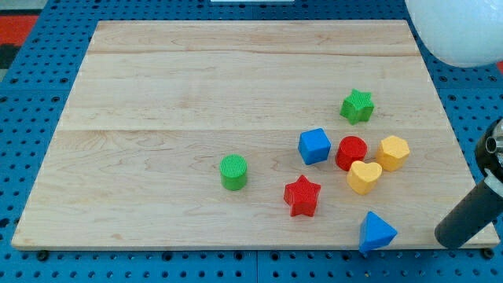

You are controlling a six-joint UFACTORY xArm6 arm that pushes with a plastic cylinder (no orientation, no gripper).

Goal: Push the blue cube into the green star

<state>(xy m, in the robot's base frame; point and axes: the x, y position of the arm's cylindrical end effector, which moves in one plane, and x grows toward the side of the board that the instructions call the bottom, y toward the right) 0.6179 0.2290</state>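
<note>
The blue cube [314,146] lies on the wooden board [173,86], right of centre. The green star [357,106] lies apart from it, up and to the right. My tip [449,237] is at the board's bottom right edge, far to the right of and below the blue cube, touching no block. The rod slants up towards the view's right edge.
A red cylinder [351,152] sits just right of the blue cube, with a yellow hexagon [393,152] and a yellow heart [364,177] beside it. A red star [302,196], a green cylinder [233,172] and a blue triangle [376,232] lie lower. A white round object [464,31] fills the top right corner.
</note>
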